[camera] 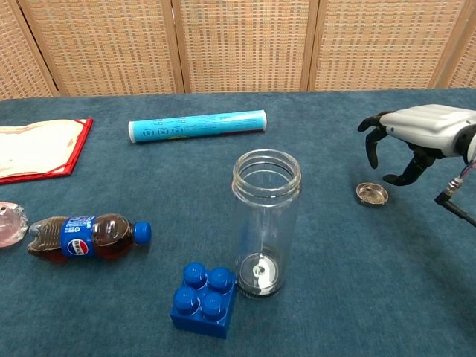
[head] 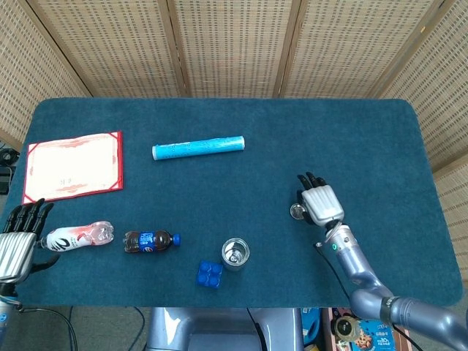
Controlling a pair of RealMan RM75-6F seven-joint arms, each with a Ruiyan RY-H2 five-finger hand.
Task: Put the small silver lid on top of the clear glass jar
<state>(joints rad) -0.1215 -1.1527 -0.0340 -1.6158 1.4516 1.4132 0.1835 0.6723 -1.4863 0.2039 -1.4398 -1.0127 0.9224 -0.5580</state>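
Note:
The small silver lid (camera: 371, 194) lies rim-up on the blue cloth; in the head view the lid (head: 296, 211) peeks out at the left edge of my right hand. The clear glass jar (camera: 265, 223) stands upright and open-mouthed near the front edge, seen from above as a ring, the jar (head: 235, 254). My right hand (camera: 416, 138) hovers just above and right of the lid, fingers spread and curved down, holding nothing; the same hand (head: 319, 201) appears in the head view. My left hand (head: 14, 238) rests open at the table's left edge.
A blue toy brick (camera: 204, 300) sits against the jar's left front. A cola bottle (camera: 85, 236) and a red-white bottle (head: 79, 235) lie at the left. A light-blue tube (camera: 196, 126) lies farther back, and a red-edged certificate (head: 74, 165) at the far left.

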